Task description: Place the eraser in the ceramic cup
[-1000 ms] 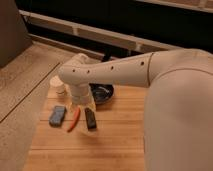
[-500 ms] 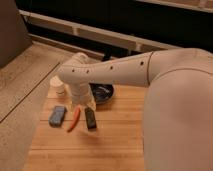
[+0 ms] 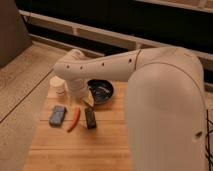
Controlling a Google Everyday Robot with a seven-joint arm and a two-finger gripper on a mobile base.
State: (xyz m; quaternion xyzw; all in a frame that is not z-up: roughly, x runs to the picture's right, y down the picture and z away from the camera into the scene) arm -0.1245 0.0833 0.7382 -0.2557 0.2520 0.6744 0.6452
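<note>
The eraser (image 3: 90, 118), a small black block, lies on the wooden table (image 3: 110, 145), right of an orange-red stick (image 3: 74, 120) and a blue-grey block (image 3: 57, 116). The cream-white ceramic cup (image 3: 58, 83) stands at the table's far left corner, partly hidden by my arm. My gripper (image 3: 80, 100) hangs from the white arm high above the table near the eraser, between the cup and a dark bowl. It touches neither the eraser nor the cup.
A dark round bowl (image 3: 102, 91) stands right of the gripper at the back of the table. My big white arm (image 3: 165, 100) covers the right side of the view. A grey speckled floor (image 3: 20, 85) lies to the left, and a dark wall with rails runs behind.
</note>
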